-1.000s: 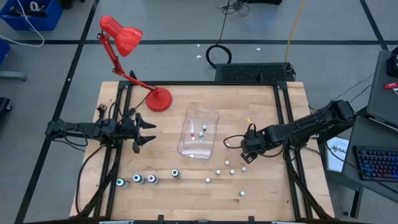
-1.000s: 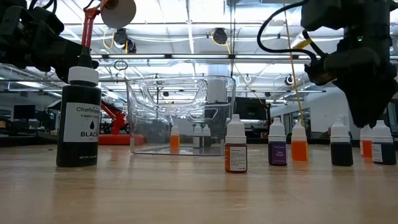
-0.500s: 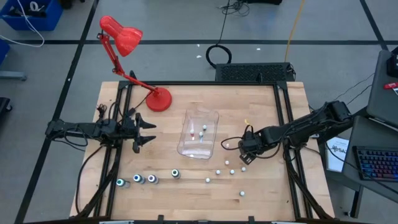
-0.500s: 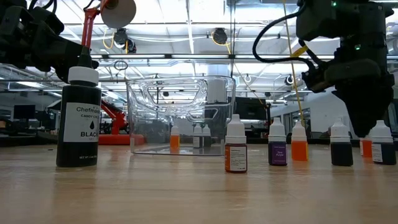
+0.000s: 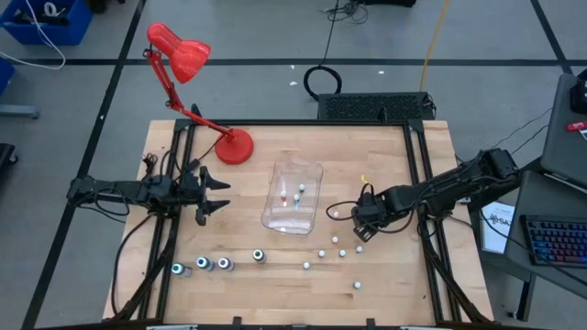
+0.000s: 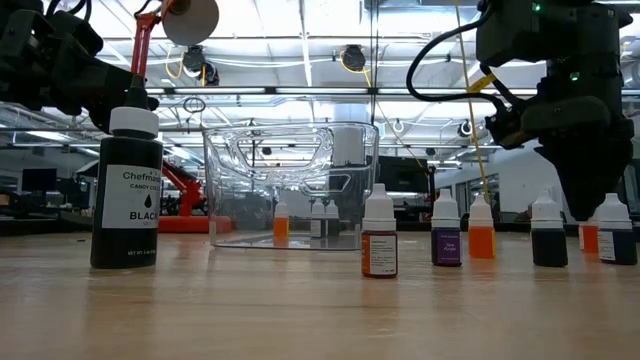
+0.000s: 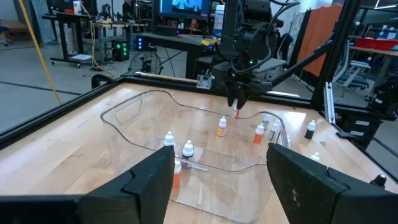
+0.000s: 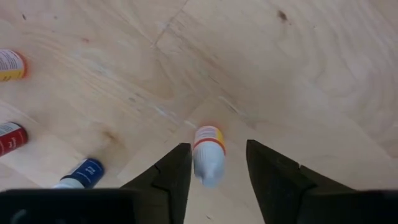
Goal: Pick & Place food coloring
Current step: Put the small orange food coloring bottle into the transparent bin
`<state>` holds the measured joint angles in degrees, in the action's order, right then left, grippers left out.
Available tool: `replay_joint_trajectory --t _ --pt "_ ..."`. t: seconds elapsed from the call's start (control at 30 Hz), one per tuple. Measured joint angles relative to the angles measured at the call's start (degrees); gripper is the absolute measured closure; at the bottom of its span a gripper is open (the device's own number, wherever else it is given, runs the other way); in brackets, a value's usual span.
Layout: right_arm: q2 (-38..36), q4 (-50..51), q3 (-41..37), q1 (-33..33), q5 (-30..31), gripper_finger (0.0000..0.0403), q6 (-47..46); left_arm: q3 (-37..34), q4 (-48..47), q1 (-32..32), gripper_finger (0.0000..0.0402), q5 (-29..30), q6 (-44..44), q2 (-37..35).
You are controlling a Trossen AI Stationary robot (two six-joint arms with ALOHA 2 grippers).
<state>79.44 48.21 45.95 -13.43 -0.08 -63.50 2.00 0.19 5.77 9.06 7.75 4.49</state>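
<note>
Right of the tub, our right gripper [image 8: 211,177] has dropped over a small white-capped, orange-banded dropper bottle [image 8: 208,152], its fingers narrowing around it but not yet visibly clamped: the pick is starting. Three bottles already sit in the clear plastic tub [image 5: 307,224]. Our left gripper [image 5: 213,194] waits, half-open and empty.

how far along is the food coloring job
Early on. Done: three small bottles stand in the clear tub. In hand: the right gripper brackets a small bottle, fingers not yet touching it. Left: the small bottles and four dark bottles along the front; the left gripper waits open.
</note>
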Motion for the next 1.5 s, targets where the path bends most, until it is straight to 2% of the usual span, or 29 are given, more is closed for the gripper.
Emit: replay_joint_trajectory --t 0.5,0.87,1.13,1.37,1.5 --pt "-0.1 0.3 0.0 0.0 -1.6 0.036 1.3 0.0 0.0 0.0 0.0149 0.0 0.0 0.0" --pt "-0.4 -2.4 0.9 0.9 -1.5 0.0363 6.6 0.0 0.0 0.0 0.0149 0.0 0.0 0.0" --pt "-0.4 -2.1 14.0 4.4 4.2 0.0363 18.5 0.0 0.0 0.0 0.0149 0.0 0.0 0.0" --pt "0.3 -1.8 31.8 8.1 9.4 0.0363 32.0 0.0 0.0 0.0 0.0149 0.0 0.0 0.0" --pt "4.9 2.2 44.4 9.4 10.9 0.0363 38.6 0.0 0.0 0.0 0.0149 0.0 0.0 0.0"
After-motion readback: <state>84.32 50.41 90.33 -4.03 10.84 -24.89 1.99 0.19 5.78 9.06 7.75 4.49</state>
